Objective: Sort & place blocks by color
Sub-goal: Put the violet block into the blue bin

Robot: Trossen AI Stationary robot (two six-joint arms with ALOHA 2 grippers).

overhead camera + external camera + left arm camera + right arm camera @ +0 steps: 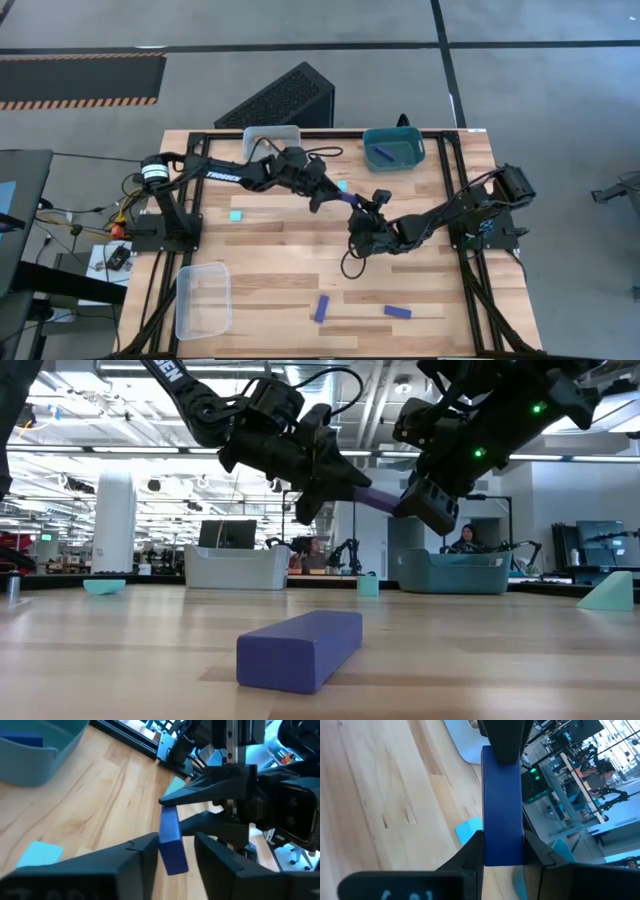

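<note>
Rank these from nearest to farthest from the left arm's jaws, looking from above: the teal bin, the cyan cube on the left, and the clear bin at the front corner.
1. Teal bin, back right.
2. Cyan cube, left; close to the teal bin's distance.
3. Clear bin, front left corner.

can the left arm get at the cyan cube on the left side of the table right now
Probably not at once. The path to the cyan cube looks free, with bare table around it, but the left gripper is busy mid-air, sharing a dark blue bar with the right gripper.
</note>
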